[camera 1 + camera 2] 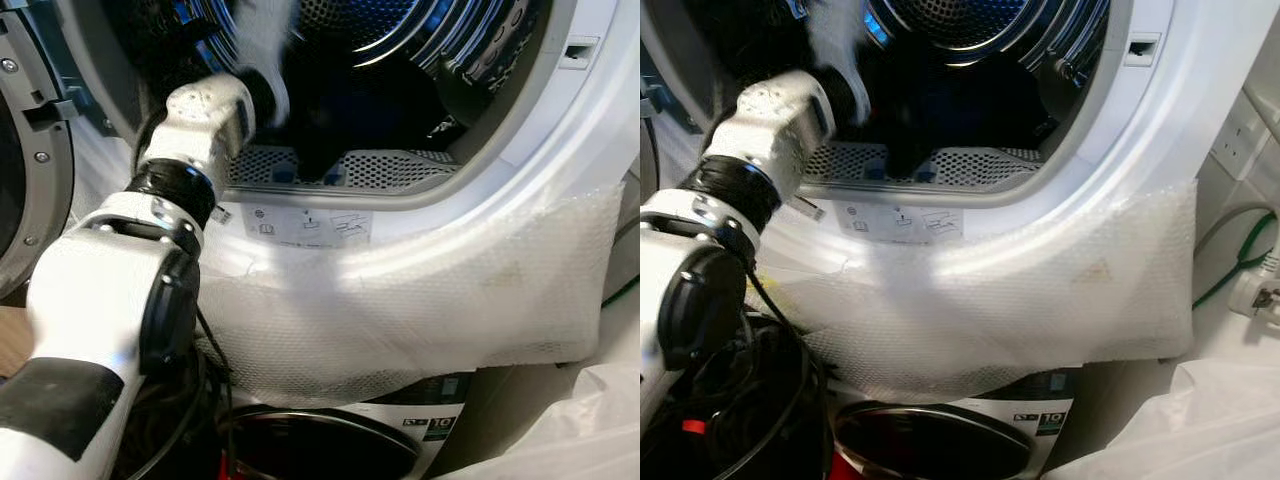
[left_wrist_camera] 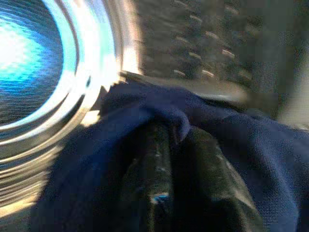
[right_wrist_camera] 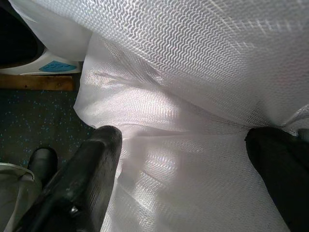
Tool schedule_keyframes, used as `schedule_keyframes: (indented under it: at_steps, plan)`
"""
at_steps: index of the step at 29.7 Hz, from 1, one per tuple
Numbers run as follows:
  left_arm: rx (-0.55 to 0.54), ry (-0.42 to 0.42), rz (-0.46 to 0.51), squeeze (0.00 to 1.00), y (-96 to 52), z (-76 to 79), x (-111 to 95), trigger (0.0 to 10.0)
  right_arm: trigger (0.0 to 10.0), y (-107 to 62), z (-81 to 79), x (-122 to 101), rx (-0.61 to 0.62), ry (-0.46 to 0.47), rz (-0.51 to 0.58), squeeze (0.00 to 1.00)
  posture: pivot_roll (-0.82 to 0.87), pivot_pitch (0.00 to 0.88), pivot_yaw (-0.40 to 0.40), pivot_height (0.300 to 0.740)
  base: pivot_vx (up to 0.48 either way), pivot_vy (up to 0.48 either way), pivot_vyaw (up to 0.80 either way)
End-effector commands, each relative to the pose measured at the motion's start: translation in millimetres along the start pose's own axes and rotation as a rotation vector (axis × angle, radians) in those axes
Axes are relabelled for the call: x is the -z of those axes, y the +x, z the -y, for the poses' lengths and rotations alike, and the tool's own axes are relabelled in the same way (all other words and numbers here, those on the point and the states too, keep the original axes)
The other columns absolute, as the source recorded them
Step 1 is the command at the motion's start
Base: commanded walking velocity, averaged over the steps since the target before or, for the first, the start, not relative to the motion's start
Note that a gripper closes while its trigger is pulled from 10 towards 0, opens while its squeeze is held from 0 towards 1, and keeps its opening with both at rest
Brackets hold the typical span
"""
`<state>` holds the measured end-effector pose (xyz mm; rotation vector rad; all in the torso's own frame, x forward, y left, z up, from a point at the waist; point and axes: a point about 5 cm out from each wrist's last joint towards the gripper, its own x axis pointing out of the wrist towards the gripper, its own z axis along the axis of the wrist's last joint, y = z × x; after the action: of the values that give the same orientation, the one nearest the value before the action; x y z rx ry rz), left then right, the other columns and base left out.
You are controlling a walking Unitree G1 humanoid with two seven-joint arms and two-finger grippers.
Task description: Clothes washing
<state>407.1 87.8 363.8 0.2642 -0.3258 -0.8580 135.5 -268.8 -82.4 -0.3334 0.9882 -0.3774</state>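
My left arm (image 1: 190, 140) reaches through the round opening into the steel drum (image 1: 400, 30) of the upper machine. Inside, my left gripper (image 2: 176, 130) has its two black fingers close together, pinched on a fold of a dark blue garment (image 2: 231, 140) that drapes around them. From the head views the same garment (image 1: 335, 115) is a dark mass low in the drum mouth, with a blurred white patch (image 1: 265, 45) just above my wrist. My right gripper (image 3: 186, 164) is open, its fingers (image 3: 91, 179) wide apart over white mesh fabric (image 3: 193, 72).
A grey perforated lint filter (image 1: 380, 170) lines the opening's lower rim. Bubble wrap (image 1: 420, 290) hangs over the front below it. The open door (image 1: 30, 150) stands at left. A second machine (image 1: 330, 440) sits beneath, a white bag (image 1: 560, 430) at right, and a green cable (image 1: 1240, 260) by the wall.
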Motion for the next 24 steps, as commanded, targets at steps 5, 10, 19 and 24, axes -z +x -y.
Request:
schedule_keyframes:
  at_steps: [5, 10, 19, 24]
  plan:
    - [0.046, 0.061, 0.086, 1.00, -2.3, -2.9, -19, 10.0, 10.0, 2.0, 15.1, 1, 0.055, -0.003, -0.003, 0.00, -0.02, 0.000, -0.021, 0.740, 0.000, 0.000, 0.00]
    - [0.045, 0.077, 0.148, 1.00, -5.8, -7.5, -32, 10.0, 10.0, 2.6, 11.6, -4, 0.047, 0.003, 0.008, 0.00, -0.01, 0.000, -0.028, 0.740, 0.000, 0.000, 0.00]
    - [0.188, 0.098, 0.142, 1.00, -9.7, -1.4, -28, 10.0, 10.0, 2.1, 9.2, -3, 0.042, -0.002, 0.006, 0.00, -0.01, 0.000, -0.015, 0.740, 0.000, 0.000, 0.00]
    - [0.231, 0.121, 0.182, 1.00, -15.1, -2.8, -33, 10.0, 10.0, 1.5, 6.5, -2, 0.039, 0.006, 0.003, 0.00, -0.01, 0.000, 0.001, 0.740, 0.000, 0.000, 0.00]
